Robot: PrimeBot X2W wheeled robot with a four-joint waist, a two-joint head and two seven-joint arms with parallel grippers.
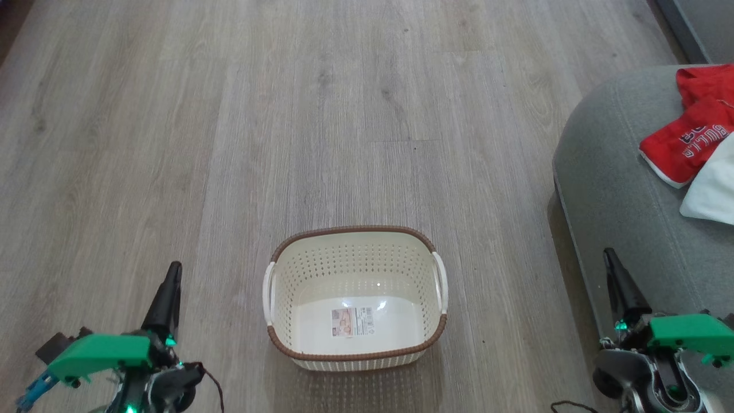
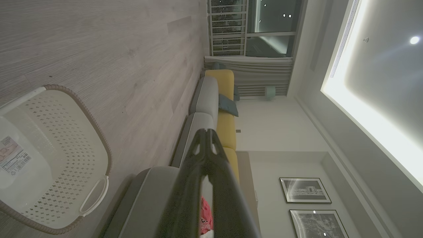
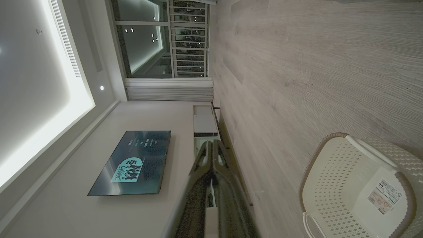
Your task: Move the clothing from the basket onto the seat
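**A:** Nearest in first. How were the tools?

**B:** The left tool [image 1: 174, 269] sat to the left of the basket [image 1: 351, 261] and the right tool [image 1: 609, 255] to its right. Both were short of its far rim. Each had its two fingers pressed together, tips meeting, with nothing between them.

**A:** And the basket itself?

**B:** It stood upright on the wooden floor [image 1: 344, 115] with no garment in it. Its bare bottom showed the label sticker [image 1: 351, 321].

**A:** So where was the clothing?

**B:** To the right of the basket and farther off. The red clothing [image 1: 691, 140] lay crumpled on the grey seat [image 1: 613, 189], well apart from the basket, with the "BULLS" lettering facing up. A white piece [image 1: 714, 186] touched it on the nearer side, and I couldn't tell whether it was a separate garment.

**A:** How much was left, then?

**B:** By my reading, all the clothing to carry. The transfer looked still to be done.
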